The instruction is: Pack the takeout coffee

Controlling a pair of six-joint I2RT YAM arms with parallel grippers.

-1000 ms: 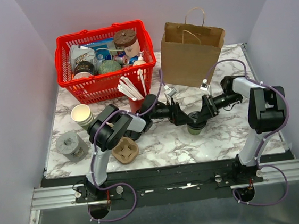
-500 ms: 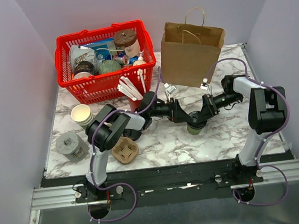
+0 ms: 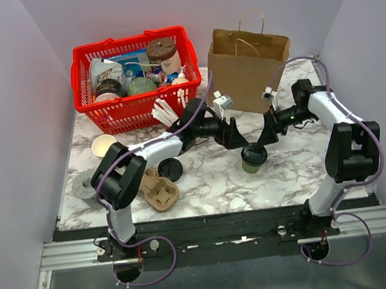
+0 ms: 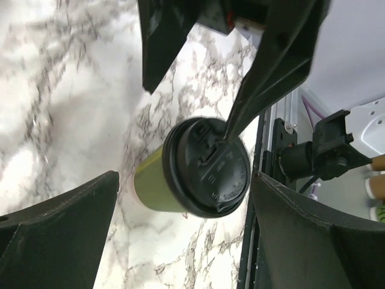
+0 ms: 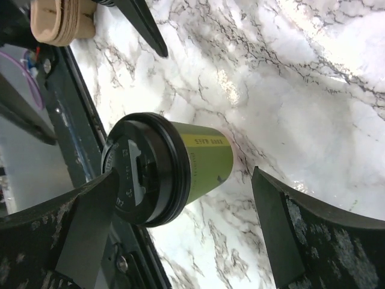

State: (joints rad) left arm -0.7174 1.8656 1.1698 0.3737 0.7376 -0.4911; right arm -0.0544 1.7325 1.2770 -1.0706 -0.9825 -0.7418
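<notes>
Soft, even light fills the overhead view: the white grey-veined marble tabletop (image 3: 211, 184) is bright, and the shadows beneath my arms are faint. In my right wrist camera, glare whitens the marble at the upper right, and my dark fingers (image 5: 66, 241) loom out of focus in the lower corners. My left wrist camera is dimmer; the marble blurs at upper left, while the small green paper cup with a round black plastic lid (image 4: 192, 171) looks sharp.

No legible text anywhere. Embossed marks on round black plastic lid (image 4: 207, 174) of small green paper cup (image 5: 207, 159): unreadable. Print inside red plastic basket (image 3: 124, 114): too small.
</notes>
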